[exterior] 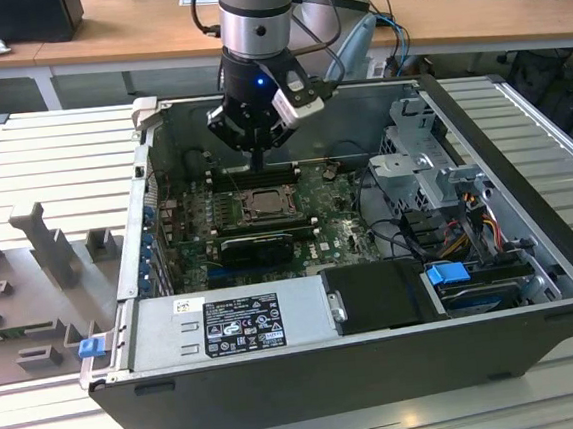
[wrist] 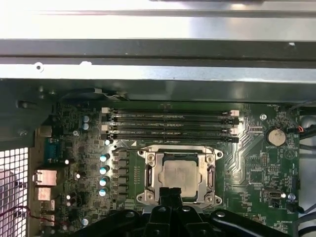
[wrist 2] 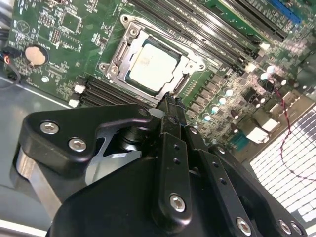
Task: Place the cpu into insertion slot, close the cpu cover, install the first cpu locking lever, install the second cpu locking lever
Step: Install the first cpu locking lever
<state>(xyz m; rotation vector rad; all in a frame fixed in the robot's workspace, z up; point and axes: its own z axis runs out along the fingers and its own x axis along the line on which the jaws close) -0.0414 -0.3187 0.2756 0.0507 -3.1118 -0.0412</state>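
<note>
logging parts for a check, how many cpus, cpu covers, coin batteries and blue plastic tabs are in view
cpu: 1
cpu cover: 1
coin battery: 1
blue plastic tabs: 2
total: 5

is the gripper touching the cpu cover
Cannot tell: in the second wrist view the gripper overlaps the cpu cover at one corner, hiding any gap.

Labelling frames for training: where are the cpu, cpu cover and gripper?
cpu [wrist: 178, 174]: first wrist view, middle of its metal top.
cpu cover [wrist: 178, 154]: first wrist view, one strip of its frame.
gripper [wrist 2: 170, 102]: second wrist view, between its fingertips.
</note>
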